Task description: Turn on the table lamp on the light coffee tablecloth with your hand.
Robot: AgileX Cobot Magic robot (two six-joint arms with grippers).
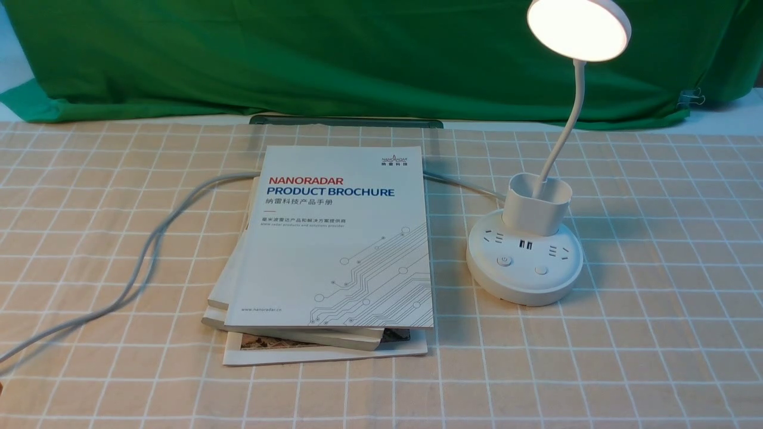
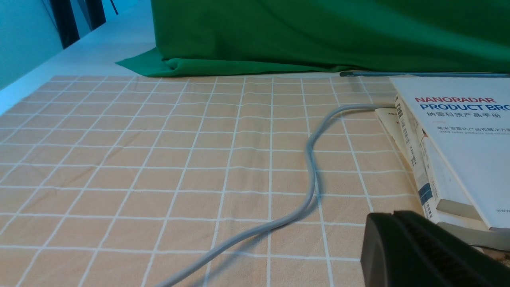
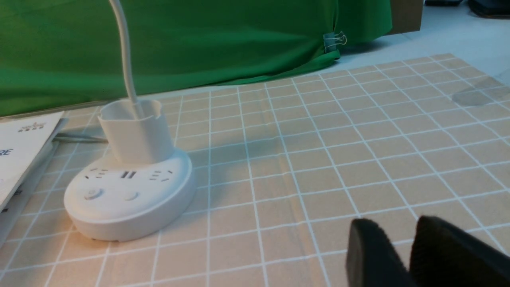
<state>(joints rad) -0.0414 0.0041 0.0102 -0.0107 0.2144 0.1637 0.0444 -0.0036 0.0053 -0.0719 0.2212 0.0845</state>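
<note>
The white table lamp (image 1: 524,262) stands on the light coffee tablecloth (image 1: 656,298), right of centre, and its round disc head (image 1: 578,28) glows. Two buttons (image 1: 505,260) sit on the front of its puck base. Neither arm shows in the front view. In the right wrist view my right gripper (image 3: 394,223) hovers over bare cloth, well to the side of the lamp base (image 3: 127,187), its fingers apart with nothing between them. In the left wrist view my left gripper (image 2: 392,215) is shut, low over the cloth beside the stack of books.
A stack of brochures and books (image 1: 340,238) lies left of the lamp. The lamp's grey cable (image 1: 155,238) runs from under the books off to the left front. A green backdrop cloth (image 1: 357,53) closes the far edge, with a binder clip (image 3: 334,40) on it.
</note>
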